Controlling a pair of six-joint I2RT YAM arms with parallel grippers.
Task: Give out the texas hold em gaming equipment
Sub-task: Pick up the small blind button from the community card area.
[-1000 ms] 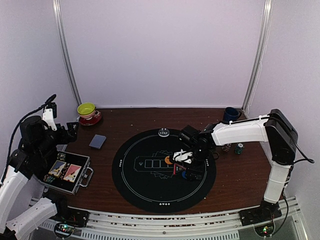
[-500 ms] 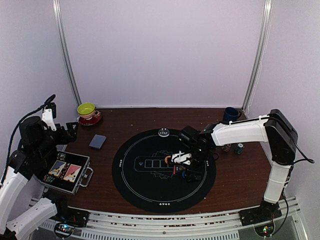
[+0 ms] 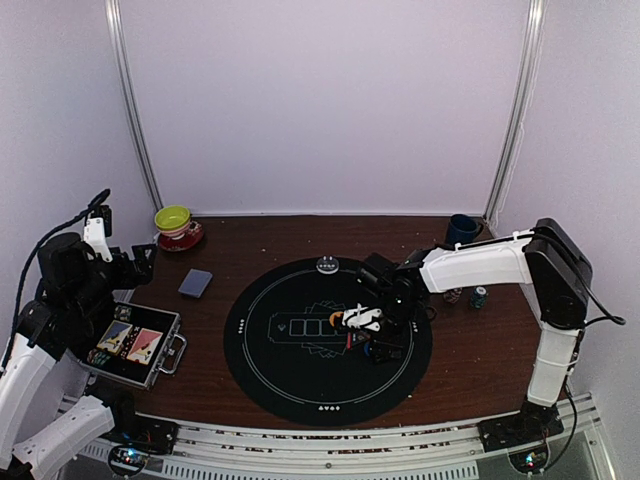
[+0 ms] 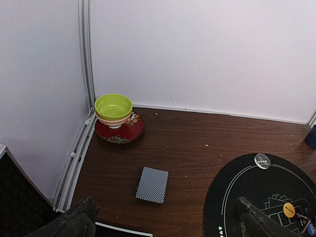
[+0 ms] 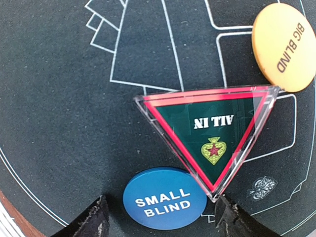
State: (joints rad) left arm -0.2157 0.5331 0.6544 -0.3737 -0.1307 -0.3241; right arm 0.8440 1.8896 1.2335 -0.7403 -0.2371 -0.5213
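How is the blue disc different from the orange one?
The blue disc says SMALL BLIND in white; the orange disc says BIG BLIND in dark letters. The blue disc sits within the right gripper, the orange disc outside it. Both are round, lying flat on the black mat beside the triangle.

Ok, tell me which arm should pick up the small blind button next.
Right. The right gripper hangs over the blue SMALL BLIND button on the black mat, its open fingers either side of it. The left gripper is far off the mat, by the open case.
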